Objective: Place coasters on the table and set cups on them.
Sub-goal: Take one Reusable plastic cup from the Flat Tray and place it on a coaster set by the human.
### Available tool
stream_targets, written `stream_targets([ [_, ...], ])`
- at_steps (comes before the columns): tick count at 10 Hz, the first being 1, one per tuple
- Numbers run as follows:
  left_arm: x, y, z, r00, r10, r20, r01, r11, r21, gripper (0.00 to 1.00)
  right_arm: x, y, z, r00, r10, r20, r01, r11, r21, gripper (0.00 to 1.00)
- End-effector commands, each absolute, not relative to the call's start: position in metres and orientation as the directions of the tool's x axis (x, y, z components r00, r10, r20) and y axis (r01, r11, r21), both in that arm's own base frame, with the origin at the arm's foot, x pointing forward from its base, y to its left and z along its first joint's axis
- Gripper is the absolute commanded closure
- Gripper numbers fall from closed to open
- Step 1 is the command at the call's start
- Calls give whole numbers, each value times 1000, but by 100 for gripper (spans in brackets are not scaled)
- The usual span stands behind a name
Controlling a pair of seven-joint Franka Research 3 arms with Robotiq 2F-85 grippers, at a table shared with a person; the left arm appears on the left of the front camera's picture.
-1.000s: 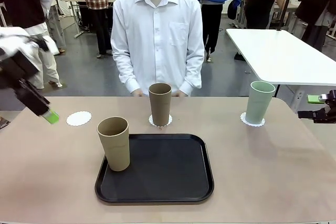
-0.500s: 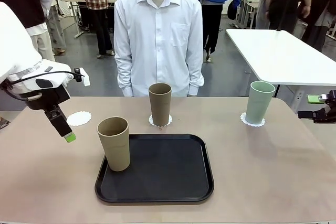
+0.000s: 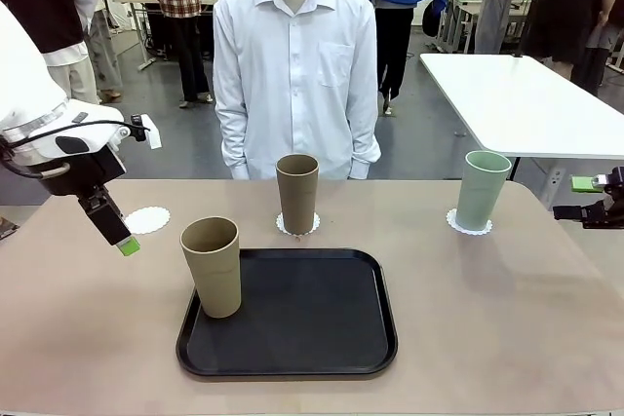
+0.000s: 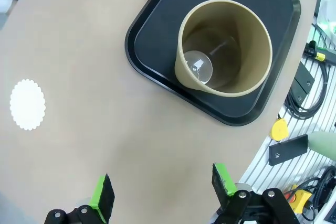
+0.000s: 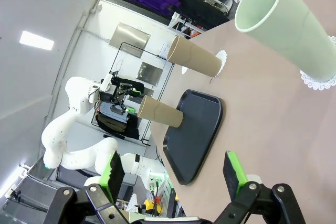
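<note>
- Front view: the left gripper (image 3: 124,243) hangs over the left side of the wide beige-tan table (image 3: 487,328). The bare coaster (image 3: 146,220), a round white paper doily with a lacy edge, lies just beyond it and apart from it. How wide the jaws stand cannot be read from this angle.
- To that gripper's right, not touching it, the near tan-brown tumbler (image 3: 213,265), tall and tapered, stands upright at the middle of the left side of the black rounded tray (image 3: 292,369).
- The far tan-brown tumbler (image 3: 296,192) stands on its own doily just past the tray, in front of the person in a white shirt (image 3: 295,65).
- The pale mint green tumbler (image 3: 482,190) stands on a doily at the far right. The right gripper (image 3: 582,198) sits at the table's right edge, near it but apart.
- Left wrist view: the green-padded fingers are spread wide with nothing between them. The near tan-brown tumbler is ahead in the tray, and the bare coaster is off to the picture's left.
- Right wrist view: the fingers are spread wide and empty. The pale mint green tumbler leans across the upper right, clear of them.
</note>
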State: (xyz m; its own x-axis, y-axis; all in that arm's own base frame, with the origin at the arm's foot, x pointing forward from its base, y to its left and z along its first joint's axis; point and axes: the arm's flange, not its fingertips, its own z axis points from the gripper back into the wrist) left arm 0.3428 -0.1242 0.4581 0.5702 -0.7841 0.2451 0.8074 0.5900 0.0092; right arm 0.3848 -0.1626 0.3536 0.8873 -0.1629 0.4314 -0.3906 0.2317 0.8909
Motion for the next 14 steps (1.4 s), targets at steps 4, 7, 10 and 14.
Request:
stream_targets([
  [4,366,-100,446,488,-755,438,873,416,-257,0,385,-162,354,885,-161,436,-398,224,890,0],
  [7,389,-69,403,385,-496,778,915,94,-393,0,385,-162,354,885,-161,436,-398,224,890,0],
  [10,393,-66,355,271,-327,905,956,-19,-293,0,385,-162,354,885,-161,436,-398,224,890,0],
  [14,406,-65,335,205,-303,931,972,-48,-229,0,385,-162,354,885,-161,436,-398,224,890,0],
])
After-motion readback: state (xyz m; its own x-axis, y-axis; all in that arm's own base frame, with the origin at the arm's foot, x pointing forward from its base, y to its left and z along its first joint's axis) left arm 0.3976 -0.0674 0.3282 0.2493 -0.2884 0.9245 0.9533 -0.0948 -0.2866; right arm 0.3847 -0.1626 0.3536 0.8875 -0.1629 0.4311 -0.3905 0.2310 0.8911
